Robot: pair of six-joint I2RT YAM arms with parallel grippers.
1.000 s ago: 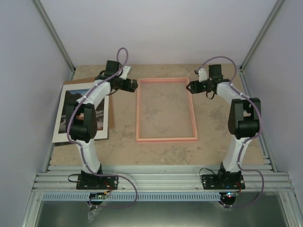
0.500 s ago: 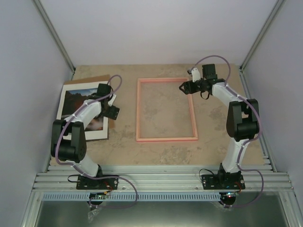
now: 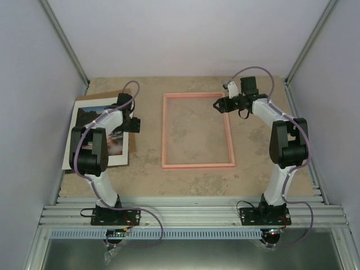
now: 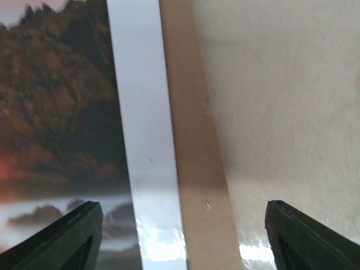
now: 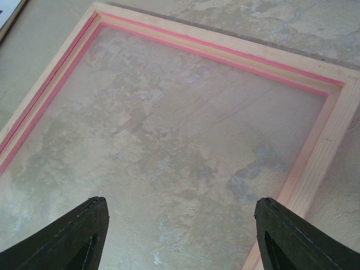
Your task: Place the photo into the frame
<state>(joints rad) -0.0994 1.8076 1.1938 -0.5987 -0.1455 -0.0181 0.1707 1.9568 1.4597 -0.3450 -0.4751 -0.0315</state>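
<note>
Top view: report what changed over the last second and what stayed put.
The left gripper swung from the far-left corner of the frame out to the right edge of the photo, open and holding nothing. The right gripper edged slightly left over the frame's far-right corner, also open. Frame, photo and backing board lie where they were.

Robotics lab test cell, by every sign: plain white panel walls [image 3: 185, 34] edged with aluminium struts [image 3: 64, 39], stone-patterned desk [image 3: 191, 180] boxed inside, left arm [image 3: 90, 154] and right arm [image 3: 288, 143] bolted onto a slotted aluminium rail [image 3: 191, 214], wrist cameras aboard.
</note>
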